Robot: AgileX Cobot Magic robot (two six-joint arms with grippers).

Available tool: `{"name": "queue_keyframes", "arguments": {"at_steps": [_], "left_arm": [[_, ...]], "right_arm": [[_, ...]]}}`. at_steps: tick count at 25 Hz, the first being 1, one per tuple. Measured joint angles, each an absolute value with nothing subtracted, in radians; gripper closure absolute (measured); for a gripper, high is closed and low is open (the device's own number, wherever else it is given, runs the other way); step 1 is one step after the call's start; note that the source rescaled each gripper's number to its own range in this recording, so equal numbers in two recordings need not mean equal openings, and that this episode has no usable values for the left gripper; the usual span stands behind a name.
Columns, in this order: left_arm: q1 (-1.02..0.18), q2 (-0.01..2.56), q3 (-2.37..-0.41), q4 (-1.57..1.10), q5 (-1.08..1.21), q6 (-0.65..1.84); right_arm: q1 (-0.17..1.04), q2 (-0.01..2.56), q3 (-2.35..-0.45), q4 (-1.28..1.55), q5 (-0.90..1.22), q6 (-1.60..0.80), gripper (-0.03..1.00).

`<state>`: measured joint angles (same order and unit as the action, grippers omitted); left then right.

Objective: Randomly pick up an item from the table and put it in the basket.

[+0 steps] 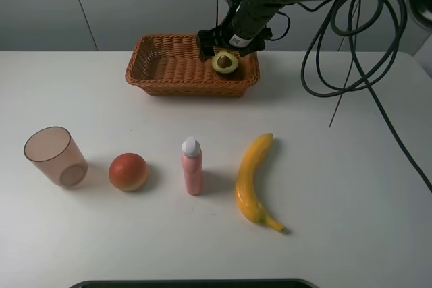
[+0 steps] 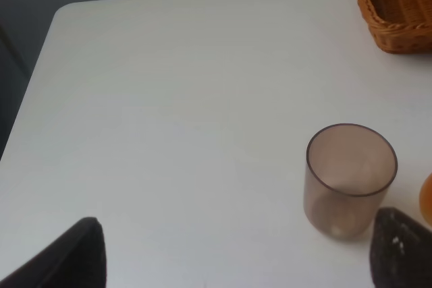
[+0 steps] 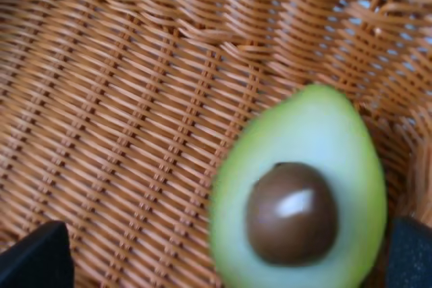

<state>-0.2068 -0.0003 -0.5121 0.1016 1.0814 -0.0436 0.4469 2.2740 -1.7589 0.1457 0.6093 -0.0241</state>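
The halved avocado [image 1: 225, 63], with green flesh and a brown pit, lies cut side up at the right end of the brown wicker basket [image 1: 169, 65] at the back of the white table [image 1: 337, 166]. My right gripper [image 1: 229, 45] hangs just above it with its fingers spread wide. In the right wrist view the avocado [image 3: 304, 200] is blurred on the basket weave [image 3: 135, 99] between the two far-apart fingertips of the right gripper [image 3: 223, 261]. My left gripper [image 2: 236, 261] is open and empty, high over the table's left side.
Along the front of the table stand a translucent brownish cup [image 1: 55, 156], a round red-orange fruit [image 1: 128, 171], a pink bottle [image 1: 192, 165] and a yellow banana [image 1: 253, 179]. The cup [image 2: 349, 179] sits well away from the left gripper's fingertip [image 2: 401, 247]. Black cables [image 1: 337, 45] hang at the right.
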Motion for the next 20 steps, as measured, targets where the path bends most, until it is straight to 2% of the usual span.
{"name": "queue_keyframes", "arguments": {"at_steps": [6,11,20], "left_arm": [[-0.207,0.0,-0.512,0.102,1.081,-0.044],[-0.207,0.0,-0.512,0.102,1.081,-0.044],[-0.207,0.0,-0.512,0.102,1.081,-0.046]], "right_arm": [[0.447,2.072,-1.759,0.123,0.767,-0.14,-0.03],[0.442,1.849,-1.753,0.123,0.992,-0.264,-0.03],[0.429,1.361,-1.466,0.038,1.089,-0.259,-0.03]]}}
